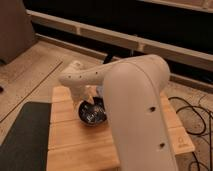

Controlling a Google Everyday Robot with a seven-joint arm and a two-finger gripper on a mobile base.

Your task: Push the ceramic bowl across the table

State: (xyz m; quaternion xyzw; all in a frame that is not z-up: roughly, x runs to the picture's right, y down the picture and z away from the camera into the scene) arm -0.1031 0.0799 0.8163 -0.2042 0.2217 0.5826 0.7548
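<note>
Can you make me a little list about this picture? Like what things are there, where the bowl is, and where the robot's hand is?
bowl: ceramic bowl, dark and shiny, sitting upright on the table
table: table of light tan wooden slats
gripper: gripper held above the bowl's far-left rim, partly hidden
arm: white arm bends over the table and fills the near right of the view
floor: dark grey mat on the picture's left of the table, cables on its right
</note>
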